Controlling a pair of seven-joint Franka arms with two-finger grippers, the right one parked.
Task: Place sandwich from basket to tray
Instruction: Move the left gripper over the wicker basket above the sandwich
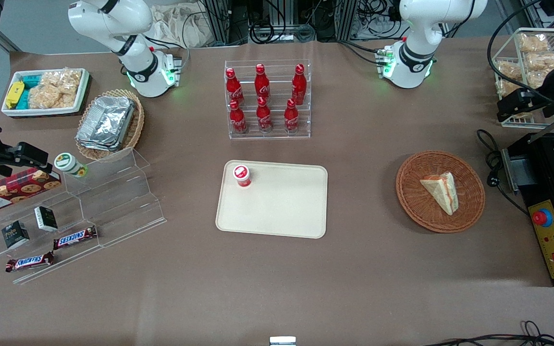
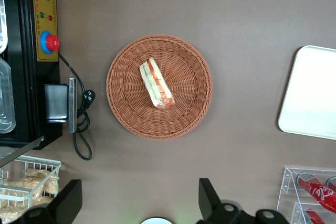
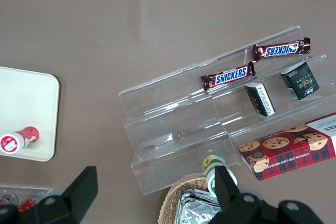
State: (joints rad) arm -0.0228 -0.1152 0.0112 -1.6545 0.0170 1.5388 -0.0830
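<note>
Front view shows the sandwich (image 1: 441, 191) lying in the basket (image 1: 411, 197), about in the middle of it; its cut edge with the red-orange and green filling shows in the left wrist view (image 2: 156, 83); the basket (image 2: 126, 100) is seen there from straight above, so the gripper (image 2: 137, 203) hangs high over the table, not touching basket or sandwich, with the sandwich well below it; its two dark fingers (image 2: 209, 196) stand wide apart with nothing between them. In the front view the gripper (image 1: 511, 106) is at the working arm's end of the table, farther from the front camera than the basket and just beside a wire rack of bagged snacks (image 1: 531, 57); the wrist points downward. The tray (image 1: 277, 211) lies flat in the middle of the table, well apart from the basket, with bare brown table (image 1: 363, 192) between them; a small red-capped bottle (image 1: 242, 175) stands on one tray corner, the corner farther from the front camera and toward the parked arm; the other part of the tray is free. A black machine (image 1: 553, 206) with a cable (image 1: 490, 158) stands near the basket, toward the working arm's end; a rack of red bottles (image 1: 268, 98) stands farther from the camera than the tray.
</note>
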